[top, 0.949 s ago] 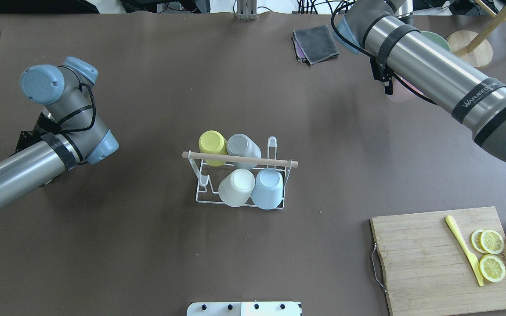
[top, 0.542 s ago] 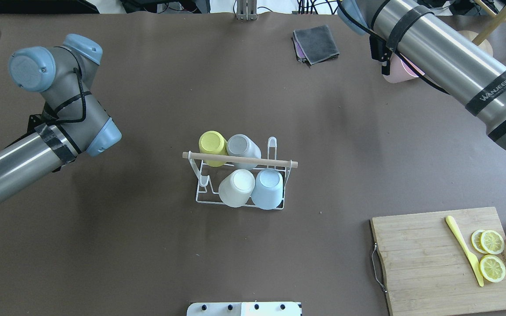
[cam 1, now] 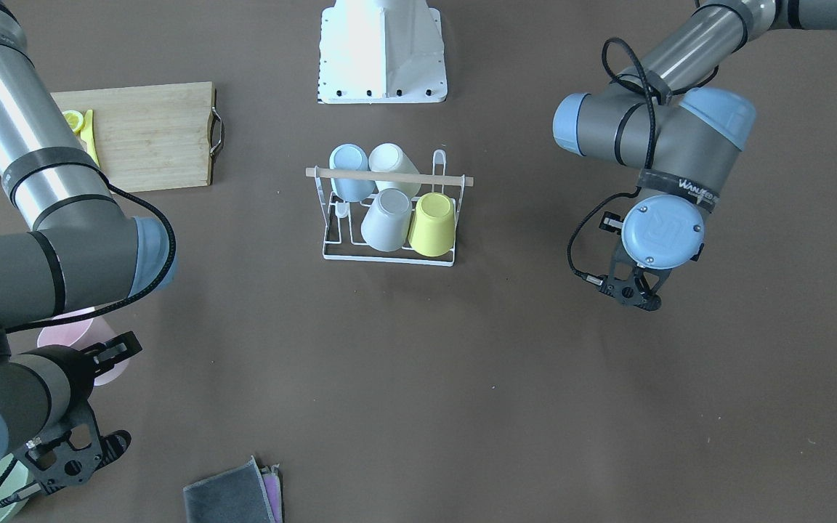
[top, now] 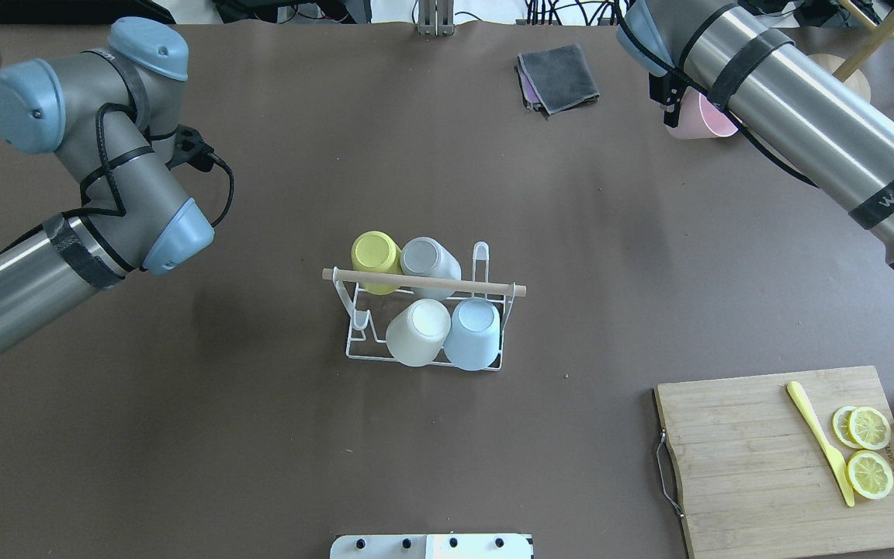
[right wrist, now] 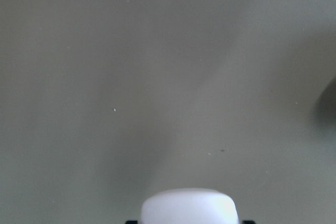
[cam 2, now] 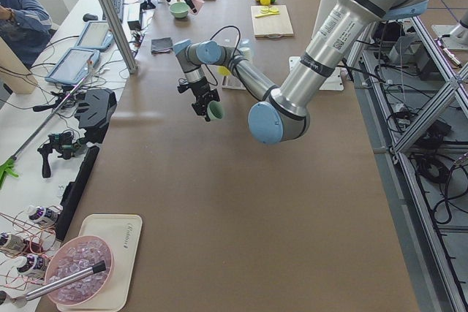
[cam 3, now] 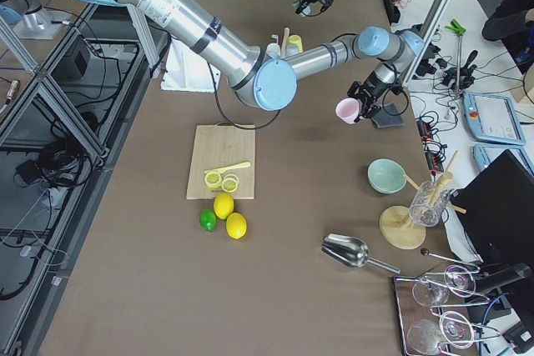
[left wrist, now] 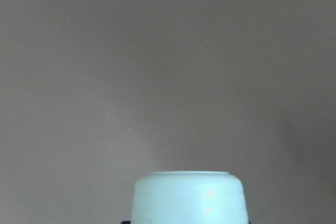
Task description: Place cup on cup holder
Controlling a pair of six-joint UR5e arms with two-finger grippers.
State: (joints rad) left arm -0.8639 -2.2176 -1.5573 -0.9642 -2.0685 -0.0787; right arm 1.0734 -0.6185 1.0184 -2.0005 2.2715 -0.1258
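Moved since the earlier overhead pictures: left arm's wrist farther toward the table's far edge, right arm drawn back the same way, more of the pink cup [top: 701,123] now showing beside its forearm. No shift at the cup holder [top: 424,282].

Overhead: cup holder at mid-table, well apart from both arms. Four upturned cups on its prongs: yellow cup [top: 375,252] and grey cup [top: 428,258] beyond the wooden rod, white cup [top: 417,332] and light blue cup [top: 472,334] on the near side. Cutting board [top: 765,466] at the near right, grey cloth [top: 559,76] by the far edge.

Front-facing: right gripper [cam 1: 102,356] low at the view's left, clamped on the pink cup, one black finger against its wall. Left gripper [cam 1: 633,290] at the view's right, under the round blue wrist cap; grasp not readable from here.

Left side: left gripper clenched on a green cup [cam 2: 216,111], far from the cup holder.

Right side: pink cup at the near arm's fingers, close to the grey cloth, well short of the holder.

Left wrist: pale green cup wall and flat base along the bottom edge, dark finger parts just at its sides, brown table beyond.

Right wrist: pale rounded cup at the bottom edge, likewise flanked by dark finger parts.
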